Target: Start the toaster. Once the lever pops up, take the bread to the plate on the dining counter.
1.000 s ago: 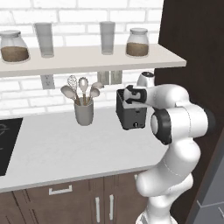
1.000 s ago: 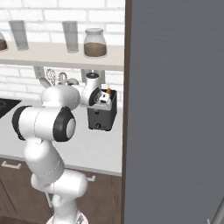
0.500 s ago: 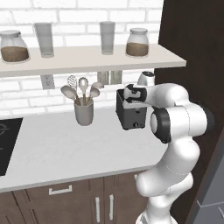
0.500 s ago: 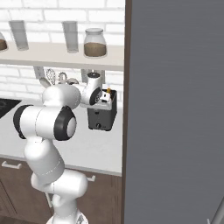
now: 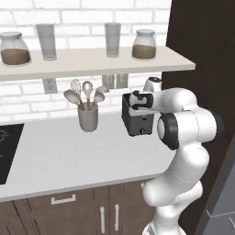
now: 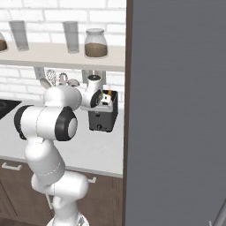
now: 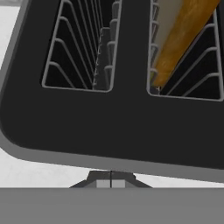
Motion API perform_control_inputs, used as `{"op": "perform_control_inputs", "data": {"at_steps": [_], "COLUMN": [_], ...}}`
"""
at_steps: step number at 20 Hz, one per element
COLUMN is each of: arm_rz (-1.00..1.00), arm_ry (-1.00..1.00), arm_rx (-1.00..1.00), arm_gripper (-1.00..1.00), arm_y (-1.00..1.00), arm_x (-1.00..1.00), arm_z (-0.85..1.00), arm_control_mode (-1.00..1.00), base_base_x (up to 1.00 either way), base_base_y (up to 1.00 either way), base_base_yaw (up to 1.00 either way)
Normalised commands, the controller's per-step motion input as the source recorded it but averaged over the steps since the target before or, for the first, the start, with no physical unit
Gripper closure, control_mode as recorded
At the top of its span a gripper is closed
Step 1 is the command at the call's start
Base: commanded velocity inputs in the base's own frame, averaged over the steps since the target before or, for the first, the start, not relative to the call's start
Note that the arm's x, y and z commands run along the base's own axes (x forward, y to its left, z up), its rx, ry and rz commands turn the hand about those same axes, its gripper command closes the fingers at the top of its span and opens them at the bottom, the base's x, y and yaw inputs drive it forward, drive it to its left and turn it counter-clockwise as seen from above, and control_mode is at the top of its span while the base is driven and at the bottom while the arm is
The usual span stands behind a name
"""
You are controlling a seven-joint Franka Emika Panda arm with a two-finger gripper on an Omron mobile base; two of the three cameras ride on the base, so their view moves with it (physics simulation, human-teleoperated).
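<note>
Toaster (image 5: 138, 118) sits on the pale worktop (image 5: 69, 156) near the dark tall cabinet (image 5: 202, 50), black and boxy, with its small silvery knob low on the front face. My gripper (image 7: 110, 180) reaches down just in front of its front face, fingers pressed together with no gap between them and nothing held. From the hand view I look straight down into the two slots: the left one shows bare wire guides, and the bread (image 7: 183, 35) stands in the right one, tan face with a brown crust edge, leaning against the guides. From the right base view the bread (image 6: 108, 93) peeks as a small orange sliver over the toaster (image 6: 103, 118), right beside my wrist. To the left of the toaster, apart from it, stands the grey crock (image 5: 88, 118) with spoons. Above, the shelf (image 5: 92, 62) carries two jars and two glasses
</note>
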Motion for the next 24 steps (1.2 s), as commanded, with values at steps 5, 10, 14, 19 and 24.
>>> {"op": "perform_control_inputs", "data": {"at_steps": [5,10,14,19,24], "arm_rz": [0.0,0.0,0.0,0.0,0.0], "arm_ry": [0.0,0.0,0.0,0.0,-0.05], "arm_rx": [-0.03,-0.02,-0.02,0.0,0.0], "arm_gripper": [1.0,1.0,1.0,1.0,1.0], "arm_y": [0.0,0.0,0.0,0.0,0.0], "arm_x": [0.0,0.0,-0.09,-0.2,-0.17], "arm_z": [-0.48,-0.7,-0.9,-0.97,-0.96], "arm_control_mode": [-1.0,-1.0,-1.0,-1.0,-1.0], "base_base_x": [0.0,0.0,0.0,0.0,0.0], "base_base_y": [0.0,0.0,0.0,0.0,0.0], "base_base_yaw": [0.0,0.0,0.0,0.0,0.0]}}
